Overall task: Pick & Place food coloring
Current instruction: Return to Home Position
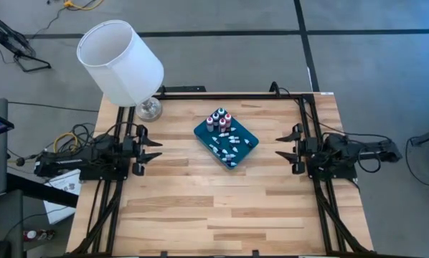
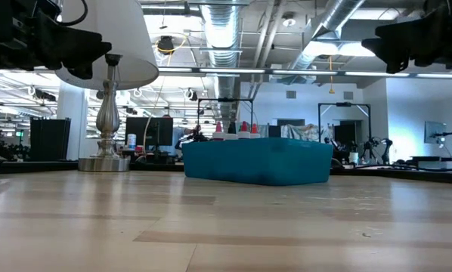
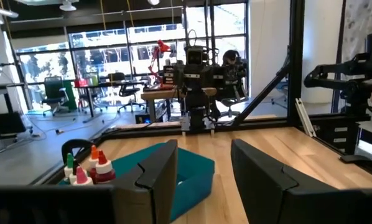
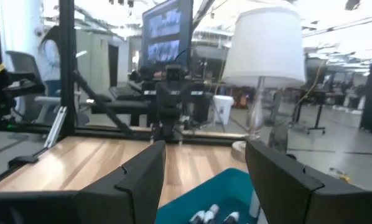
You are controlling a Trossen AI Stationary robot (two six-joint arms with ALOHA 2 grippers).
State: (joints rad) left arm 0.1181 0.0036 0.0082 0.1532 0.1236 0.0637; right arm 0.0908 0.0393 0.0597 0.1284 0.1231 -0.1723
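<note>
A teal tray sits mid-table, toward the far side. Several food coloring bottles stand upright at its far end, and more lie on their sides at its near end. In the low view their caps poke above the tray wall. My left gripper hovers open at the table's left edge, pointing at the tray. My right gripper hovers open at the right edge, facing it. The left wrist view shows standing bottles; the right wrist view shows lying ones.
A table lamp with a white shade and metal base stands at the table's far left corner. A black frame runs along the far and side edges. Bare wood lies nearer than the tray. A person is off toward the table's near side.
</note>
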